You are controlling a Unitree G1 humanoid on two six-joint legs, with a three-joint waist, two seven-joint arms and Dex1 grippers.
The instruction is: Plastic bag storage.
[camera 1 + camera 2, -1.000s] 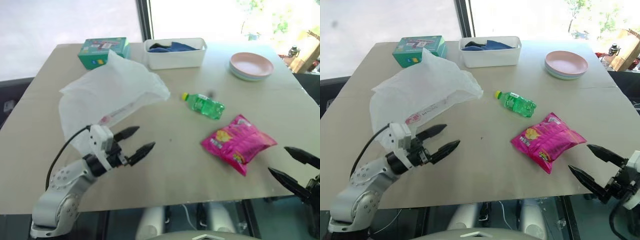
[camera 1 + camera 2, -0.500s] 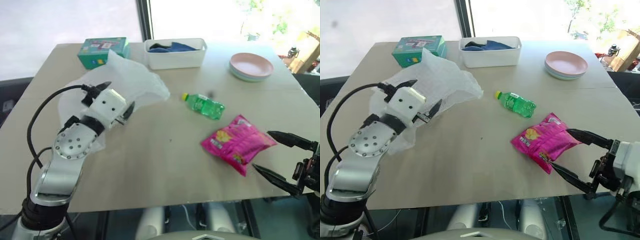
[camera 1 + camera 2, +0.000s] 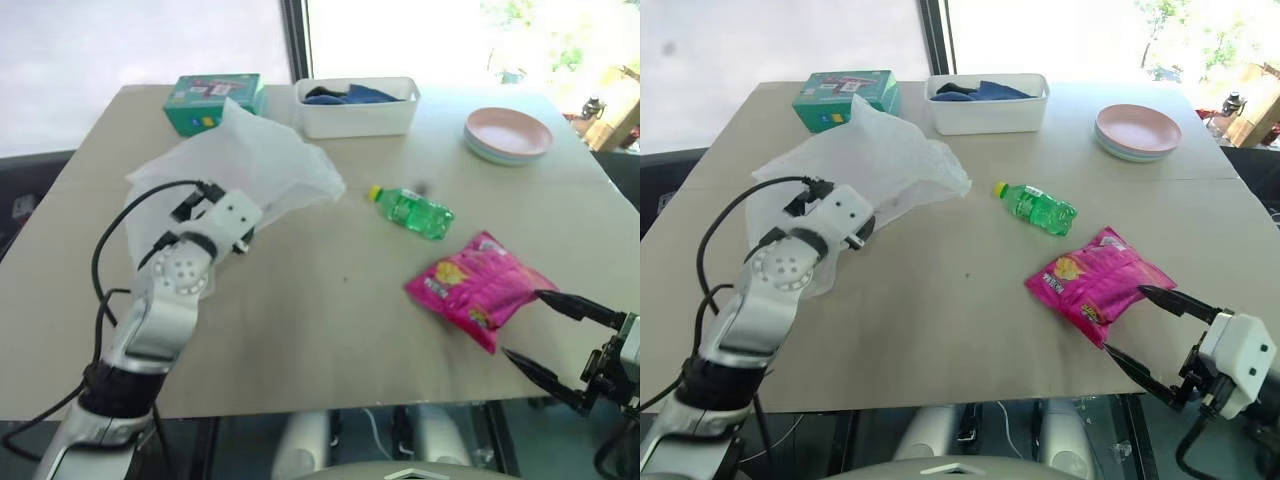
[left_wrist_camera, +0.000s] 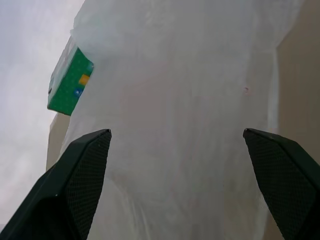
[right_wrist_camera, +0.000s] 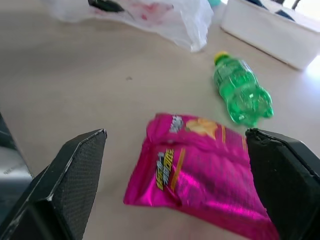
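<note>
A broad beige table (image 3: 330, 330) runs away from the robot toward bright windows at 12 o'clock, a dark vertical window post (image 3: 293, 40) rising behind its far edge; dark floor lies beyond the table's edge at 9 o'clock, and brown cardboard boxes (image 3: 612, 100) sit out past the corner at 2 o'clock. At 12 o'clock, near the far edge, stands a white rectangular bin (image 3: 357, 108) holding dark blue cloth (image 3: 345, 94) bunched inside it. A green box (image 3: 213, 102) sits at 11 o'clock, just beside the bin, and a stack of shallow pink plates (image 3: 508, 135) lies at 1 o'clock with nothing on the top one. The plastic bag (image 3: 255, 170), translucent white and crumpled, is spread over the table at 10 to 11 o'clock, one peak rising in front of the green box. The left gripper (image 4: 180, 165) is pushed out over the near part of the bag; in the left wrist view its two black fingers (image 4: 82, 170) stand wide apart with the bag's film between and beyond them, holding nothing. Near the table's middle, toward 1 o'clock, a small green bottle (image 3: 412, 210) with a yellow cap lies on its side, apart from the bag. A shiny pink snack packet (image 3: 478, 288) lies flat at 3 o'clock. The right gripper (image 3: 545, 335) hangs at 4 o'clock by the table's near edge, its fingers spread wide and empty, pointing toward the packet without touching it.
</note>
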